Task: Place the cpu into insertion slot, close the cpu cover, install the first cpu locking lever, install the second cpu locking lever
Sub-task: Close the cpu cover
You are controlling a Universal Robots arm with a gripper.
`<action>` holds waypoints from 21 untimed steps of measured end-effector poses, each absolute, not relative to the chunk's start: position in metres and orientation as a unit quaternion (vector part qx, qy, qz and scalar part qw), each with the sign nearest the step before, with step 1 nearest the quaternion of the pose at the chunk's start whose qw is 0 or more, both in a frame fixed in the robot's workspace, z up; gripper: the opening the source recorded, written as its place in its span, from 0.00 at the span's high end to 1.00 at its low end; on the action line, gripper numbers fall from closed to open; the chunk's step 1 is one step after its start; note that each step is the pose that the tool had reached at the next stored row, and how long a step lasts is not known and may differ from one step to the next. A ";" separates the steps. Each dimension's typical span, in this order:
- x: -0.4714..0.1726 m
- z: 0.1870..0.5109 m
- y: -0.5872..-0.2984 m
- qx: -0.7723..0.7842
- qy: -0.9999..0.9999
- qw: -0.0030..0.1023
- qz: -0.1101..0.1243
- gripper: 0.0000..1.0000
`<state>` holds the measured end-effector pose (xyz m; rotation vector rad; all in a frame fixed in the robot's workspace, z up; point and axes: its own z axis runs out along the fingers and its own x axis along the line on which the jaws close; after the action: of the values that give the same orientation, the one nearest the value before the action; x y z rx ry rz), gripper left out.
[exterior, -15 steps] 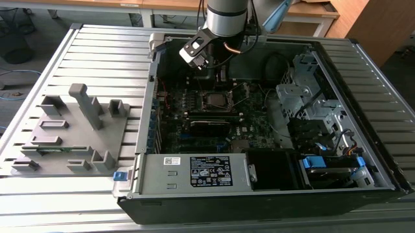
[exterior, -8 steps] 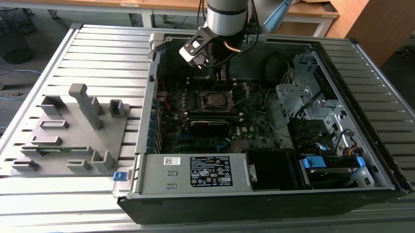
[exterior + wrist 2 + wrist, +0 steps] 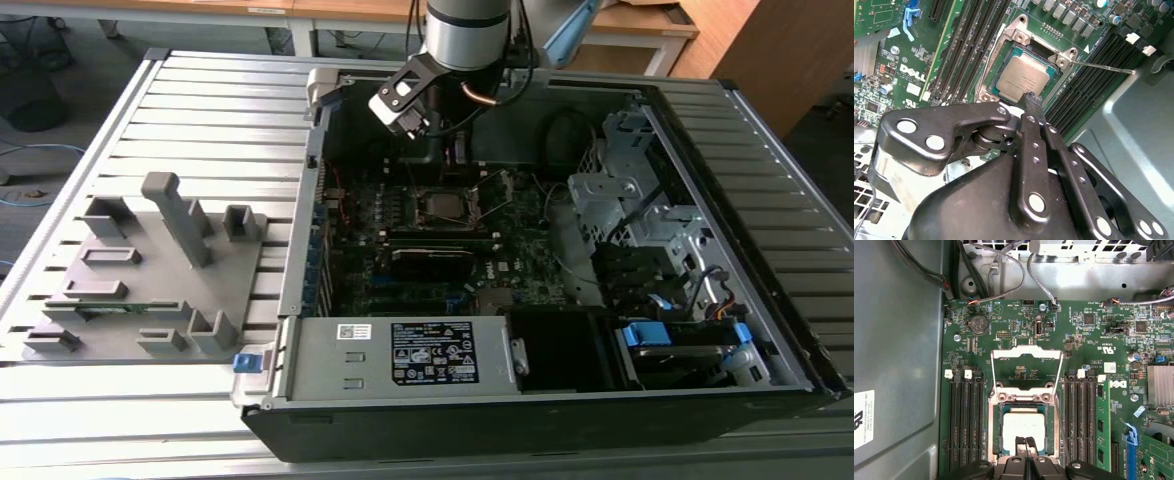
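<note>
The cpu (image 3: 1024,426) lies flat in the insertion slot (image 3: 995,435), its pale top showing in both wrist views (image 3: 1025,76). The cpu cover (image 3: 1026,353) is swung open, its silvery frame standing away from the socket on its hinge. One thin locking lever (image 3: 1104,66) sticks out, unlatched, beside the socket. My gripper (image 3: 1026,442) is shut with nothing between its fingers, its tips hovering over the near edge of the cpu (image 3: 1030,96). In the exterior view the gripper (image 3: 416,125) hangs above the socket (image 3: 441,207) inside the open computer case.
Black memory slots (image 3: 966,420) flank the socket on both sides. Cables (image 3: 1004,275) loop over the board's far edge. The case walls, drive cages (image 3: 627,200) and power supply (image 3: 400,355) ring the board. A grey fixture (image 3: 147,270) sits at the exterior view's left.
</note>
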<state>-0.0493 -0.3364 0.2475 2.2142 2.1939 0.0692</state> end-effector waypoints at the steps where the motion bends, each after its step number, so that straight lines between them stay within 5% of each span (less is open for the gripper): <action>1: -0.049 0.248 -0.336 0.710 0.704 0.012 0.022 0.89; 21: -0.049 0.252 -0.336 0.710 0.704 0.012 0.022 0.89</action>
<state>-0.0493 -0.3364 0.2517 2.2142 2.1938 0.0686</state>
